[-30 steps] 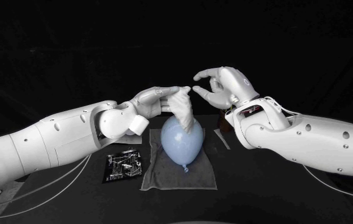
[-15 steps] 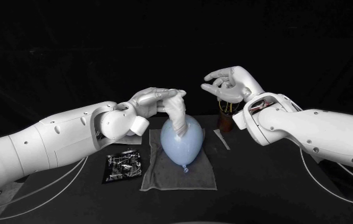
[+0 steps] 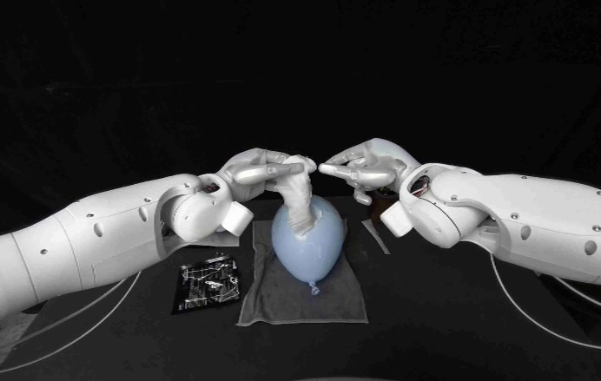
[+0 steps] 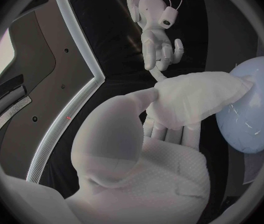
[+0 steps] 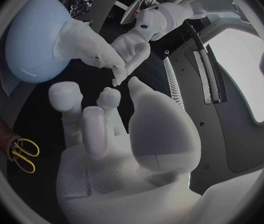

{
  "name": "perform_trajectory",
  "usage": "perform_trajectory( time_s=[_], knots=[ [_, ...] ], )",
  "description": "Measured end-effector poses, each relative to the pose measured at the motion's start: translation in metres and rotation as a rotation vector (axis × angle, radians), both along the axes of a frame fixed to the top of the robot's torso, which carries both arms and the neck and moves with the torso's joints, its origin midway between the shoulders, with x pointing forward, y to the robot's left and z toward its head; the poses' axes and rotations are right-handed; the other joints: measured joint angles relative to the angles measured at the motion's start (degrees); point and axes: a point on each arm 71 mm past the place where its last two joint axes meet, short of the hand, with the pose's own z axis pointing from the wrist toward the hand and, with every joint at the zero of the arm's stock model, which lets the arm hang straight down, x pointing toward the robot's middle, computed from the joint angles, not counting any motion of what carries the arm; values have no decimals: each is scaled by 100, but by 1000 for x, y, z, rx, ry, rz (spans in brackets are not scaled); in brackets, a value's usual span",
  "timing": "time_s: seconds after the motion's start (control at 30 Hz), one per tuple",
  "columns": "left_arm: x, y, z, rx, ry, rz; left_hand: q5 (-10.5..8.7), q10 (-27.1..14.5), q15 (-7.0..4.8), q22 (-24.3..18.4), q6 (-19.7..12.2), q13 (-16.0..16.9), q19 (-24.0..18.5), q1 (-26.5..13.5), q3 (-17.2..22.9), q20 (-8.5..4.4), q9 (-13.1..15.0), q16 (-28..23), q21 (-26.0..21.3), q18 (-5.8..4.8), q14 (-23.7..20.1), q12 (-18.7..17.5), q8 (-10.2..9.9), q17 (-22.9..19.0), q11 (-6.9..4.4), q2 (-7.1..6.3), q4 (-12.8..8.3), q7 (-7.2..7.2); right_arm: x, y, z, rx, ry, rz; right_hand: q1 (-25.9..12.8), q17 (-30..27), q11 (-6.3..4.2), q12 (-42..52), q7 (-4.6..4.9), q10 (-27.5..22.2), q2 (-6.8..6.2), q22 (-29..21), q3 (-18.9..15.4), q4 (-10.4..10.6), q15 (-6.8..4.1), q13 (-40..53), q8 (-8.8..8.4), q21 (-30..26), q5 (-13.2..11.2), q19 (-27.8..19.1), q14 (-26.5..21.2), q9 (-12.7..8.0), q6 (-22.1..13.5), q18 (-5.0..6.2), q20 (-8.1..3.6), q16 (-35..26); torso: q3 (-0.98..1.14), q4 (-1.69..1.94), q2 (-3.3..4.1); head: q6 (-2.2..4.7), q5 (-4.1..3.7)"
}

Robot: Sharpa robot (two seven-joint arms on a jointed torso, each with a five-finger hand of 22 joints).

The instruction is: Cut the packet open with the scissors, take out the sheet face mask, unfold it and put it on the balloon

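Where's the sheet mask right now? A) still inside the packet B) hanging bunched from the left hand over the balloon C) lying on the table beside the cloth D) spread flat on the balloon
B: the left hand grips the sheet mask, which hangs bunched over the balloon; the right hand beside it holds nothing.

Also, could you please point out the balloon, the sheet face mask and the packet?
balloon [image 3: 307, 246], head view, middle of its body.
sheet face mask [image 3: 302, 199], head view, the hanging folded part.
packet [image 3: 207, 282], head view, its centre.
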Motion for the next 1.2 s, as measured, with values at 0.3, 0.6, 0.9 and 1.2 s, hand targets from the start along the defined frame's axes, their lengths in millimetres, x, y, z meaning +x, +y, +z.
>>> perform_trajectory(
  time_s=[0.3, 0.6, 0.9, 1.2],
  knots=[
    [-2, -1, 1, 58, -67, -21, -63, 39, -8, 61, -72, 0, 21, 71, 22, -21, 148, 96, 93, -2, 9, 74, -216, 116, -39, 26, -228, -30, 3, 14, -6, 84, 115, 10, 238, 15, 42, 1476, 0, 422, 233, 409, -423, 74, 1, 1118, 0, 1036, 0, 163, 1, -56, 0, -135, 20, 483, -6, 12, 4, -3, -27],
    [-3, -3, 2, 75, -95, -32, -89, 38, -32, 121, -110, -2, -2, 90, -33, -44, 70, 177, 182, -3, -16, 140, -373, 187, -39, 15, -315, -50, 6, 19, -9, 104, 151, 13, 447, -2, 33, 1695, 30, 473, 258, 410, -527, 1, 21, 1290, 0, 1204, 1, 184, 19, -85, -32, -170, 41, 539, -9, 10, -1, -26, -22],
    [-3, -3, 3, 79, -109, -33, -99, 37, -50, 168, -184, -3, -23, 122, -63, -64, 26, 206, 255, -5, -36, 168, -505, 238, -38, 34, -348, -81, 2, 26, -12, 94, 184, 55, 545, 0, 33, 1778, -1, 473, 342, 407, -606, -16, 21, 1314, 94, 1340, -33, 183, 19, -87, 4, -174, 41, 572, -6, 7, 0, -43, -13],
    [-4, -3, 3, 79, -115, -33, -130, 16, -49, 215, -232, -2, -54, 128, -107, -95, -5, 255, 315, -8, -37, 252, -593, 279, -58, 39, -421, -88, -2, 29, -12, 109, 188, 51, 1226, 4, 23, 2396, -190, 629, 660, 404, -235, -395, -45, 1350, 375, 2127, -58, 418, -22, -40, 500, -317, -72, 716, -3, 7, 0, -42, -12]
  ],
)
